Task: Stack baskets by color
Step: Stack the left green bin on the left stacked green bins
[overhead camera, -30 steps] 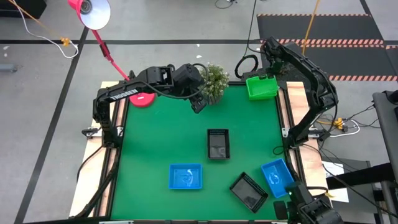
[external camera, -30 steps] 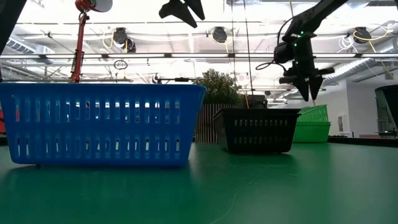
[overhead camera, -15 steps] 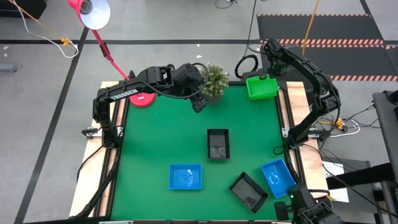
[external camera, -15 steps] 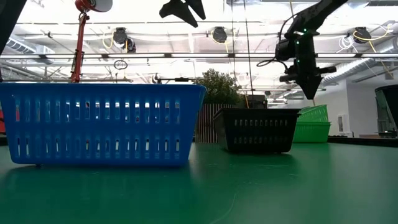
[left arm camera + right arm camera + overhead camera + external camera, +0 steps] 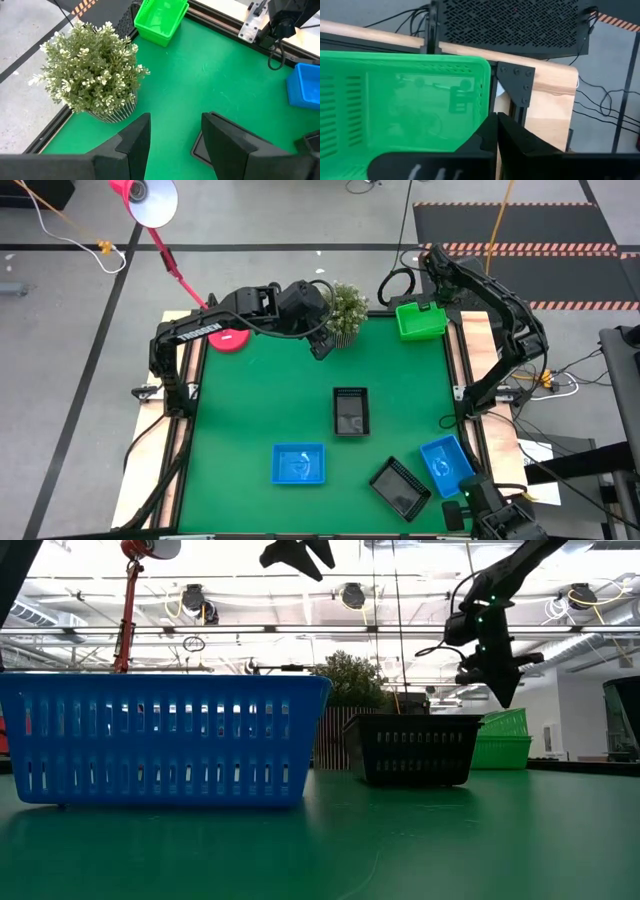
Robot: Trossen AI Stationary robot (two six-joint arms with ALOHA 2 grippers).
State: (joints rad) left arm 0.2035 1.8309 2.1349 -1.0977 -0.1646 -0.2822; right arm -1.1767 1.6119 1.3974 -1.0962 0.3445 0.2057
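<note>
Green baskets sit nested at the table's far right corner; in the low view the upper one lies tilted in the lower. My right gripper is shut at the far-right corner of that stack's rim. A black basket stands mid-table. A blue basket and a second, turned black one stand near the front. Another blue basket sits at the right edge. My left gripper hangs open high beside the plant, with nothing between its fingers. My right gripper comes at the green stack's corner from above, slanting down, with its fingers closed together just outside the corner of the rim. I cannot tell whether they touch the rim or have any of the wall between them.
A potted plant stands at the far middle, right beside my left gripper. A red lamp base sits at the far left, its arm reaching out over the floor. Wooden rails border the table's left and right sides.
My right gripper has shut its fingers above the green stack's corner, going from a clear gap to none. The baskets have stayed where they were.
</note>
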